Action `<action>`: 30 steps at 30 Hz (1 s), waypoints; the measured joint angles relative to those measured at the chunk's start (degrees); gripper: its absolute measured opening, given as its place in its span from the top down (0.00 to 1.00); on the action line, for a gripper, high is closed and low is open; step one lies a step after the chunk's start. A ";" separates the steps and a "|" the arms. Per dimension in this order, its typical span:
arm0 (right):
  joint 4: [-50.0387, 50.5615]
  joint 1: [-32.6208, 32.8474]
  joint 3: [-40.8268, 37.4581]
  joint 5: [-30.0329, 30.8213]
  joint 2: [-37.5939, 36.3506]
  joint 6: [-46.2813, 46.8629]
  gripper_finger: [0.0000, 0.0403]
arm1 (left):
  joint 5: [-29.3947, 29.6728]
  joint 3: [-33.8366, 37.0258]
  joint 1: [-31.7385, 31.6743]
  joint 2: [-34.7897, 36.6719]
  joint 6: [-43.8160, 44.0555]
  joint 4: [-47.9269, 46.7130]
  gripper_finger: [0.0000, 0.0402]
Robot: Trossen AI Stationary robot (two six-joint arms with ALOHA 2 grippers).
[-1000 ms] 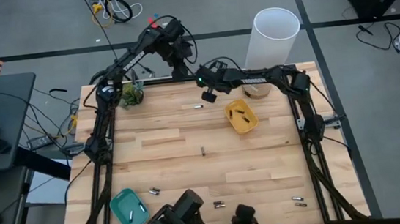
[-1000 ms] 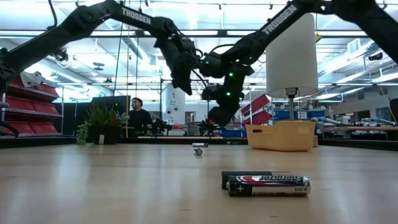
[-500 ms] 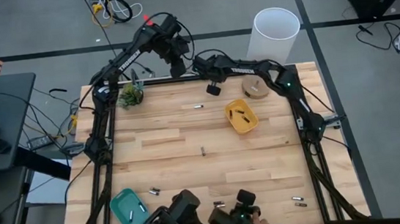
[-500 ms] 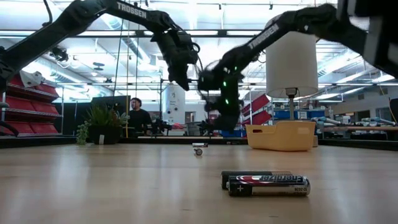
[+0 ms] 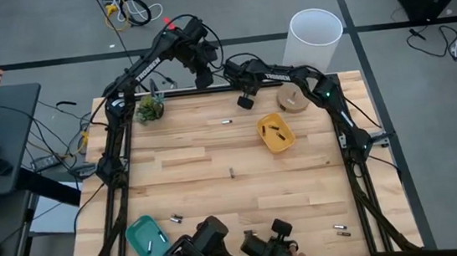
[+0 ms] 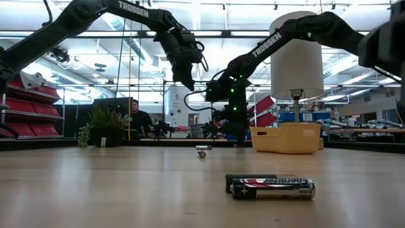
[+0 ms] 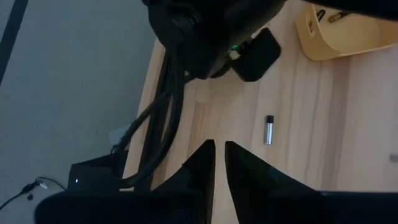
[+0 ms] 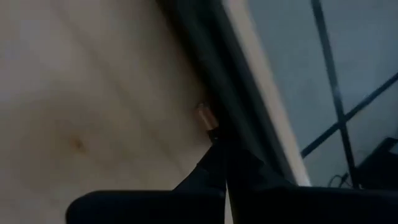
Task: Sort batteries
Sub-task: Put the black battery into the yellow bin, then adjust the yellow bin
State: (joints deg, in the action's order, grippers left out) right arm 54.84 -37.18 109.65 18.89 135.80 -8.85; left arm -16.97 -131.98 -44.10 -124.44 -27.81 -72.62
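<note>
Loose batteries lie scattered on the wooden table: one (image 5: 226, 122) near the far edge, one (image 5: 232, 174) in the middle, two (image 6: 269, 187) close to the low camera. More lie in the yellow tray (image 5: 275, 133) and the teal tray (image 5: 147, 239). My right gripper (image 5: 244, 102) is shut and points steeply down at the far edge, its tips (image 8: 216, 135) right beside a small copper-ended piece (image 8: 204, 114); I cannot tell whether they touch it. My left gripper (image 5: 203, 73) hangs high over the far edge, its fingers (image 7: 217, 155) a narrow slit apart with nothing between them.
A small plant (image 5: 149, 109) stands at the far left corner, and a round wooden thing (image 5: 293, 98) at the far right. A white lamp shade stands above that round base. The dark frame rail (image 8: 249, 93) runs along the far edge. A person (image 6: 140, 117) is in the room beyond.
My right gripper has sunk toward the table at the far edge and tipped to point more steeply down, staying shut. Its forearm has swung toward the far edge. The batteries and trays lie as before.
</note>
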 joint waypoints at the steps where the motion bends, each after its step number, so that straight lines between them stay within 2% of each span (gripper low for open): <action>1: 0.59 0.29 0.00 -1.51 -0.06 -0.54 1.00 | 0.06 0.00 -0.02 0.00 0.00 0.03 0.87; 3: 1.25 1.19 -0.15 -5.67 -0.30 -1.23 1.00 | 0.41 0.00 -0.04 -0.04 0.00 0.02 0.87; 9: 5.33 4.40 -0.24 -7.01 -3.24 -1.76 1.00 | 0.42 0.00 -0.07 -0.09 0.00 -0.89 0.87; 16: 8.41 9.16 -0.24 -6.16 -12.19 -3.58 1.00 | 0.19 0.00 -0.04 0.53 1.13 -2.58 0.87; 21: 16.56 12.65 -0.25 -4.65 -20.08 -4.51 1.00 | -10.62 2.03 1.46 0.70 -1.51 -3.55 0.87; 25: 23.43 19.53 -3.75 -5.15 -25.01 -0.55 1.00 | -18.78 7.31 4.04 0.63 -6.69 0.27 0.88; 30: 26.19 30.59 -12.17 -4.39 -32.79 5.84 1.00 | -20.43 16.99 7.06 0.33 -10.78 14.32 0.88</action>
State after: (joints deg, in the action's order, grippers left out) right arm 81.03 -6.58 97.48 14.50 103.01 -3.02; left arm -37.39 -115.00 -37.04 -124.11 -38.59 -58.30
